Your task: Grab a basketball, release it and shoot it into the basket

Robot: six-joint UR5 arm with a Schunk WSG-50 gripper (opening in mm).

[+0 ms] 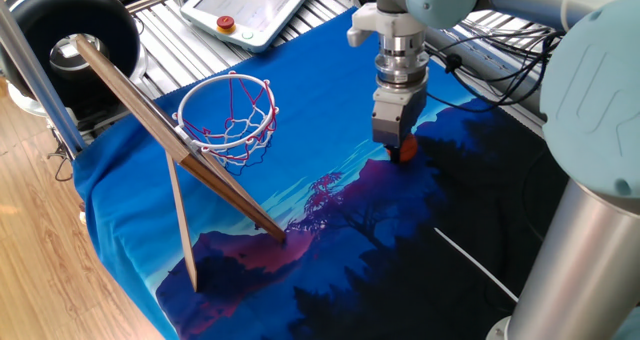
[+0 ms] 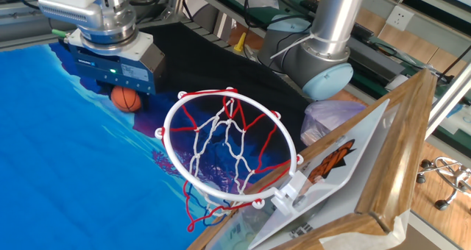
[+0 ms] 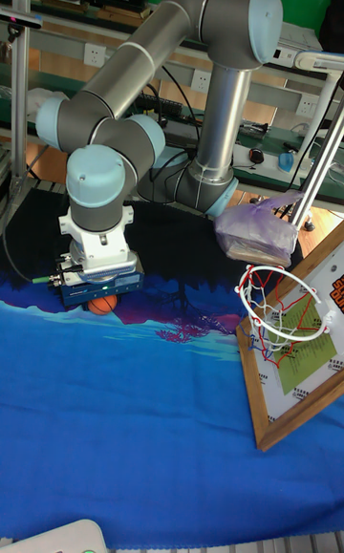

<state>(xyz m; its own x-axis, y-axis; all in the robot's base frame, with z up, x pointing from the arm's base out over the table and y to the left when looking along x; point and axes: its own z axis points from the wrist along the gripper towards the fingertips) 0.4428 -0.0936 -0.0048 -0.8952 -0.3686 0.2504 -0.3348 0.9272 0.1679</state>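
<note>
The basketball (image 1: 405,151) is a tiny orange ball lying on the blue cloth (image 1: 300,100). It peeks out from under my gripper (image 1: 397,150), which points straight down over it. The other fixed view shows the basketball (image 2: 126,99) just under the gripper's body (image 2: 118,72). In the tall fixed view the basketball (image 3: 101,303) is half covered by my gripper (image 3: 99,301). The fingers are hidden, so open or shut is unclear. The basket (image 1: 232,130), a white ring with red-and-white net, hangs on its leaning wooden backboard (image 1: 140,100), well to the left of the ball.
A large black tub (image 1: 70,30) sits at the back left beside a metal post (image 1: 30,70). A teach pendant (image 1: 260,5) with a red button (image 1: 227,22) lies behind the cloth. A plastic bag (image 2: 331,118) rests near the arm's base (image 2: 324,77).
</note>
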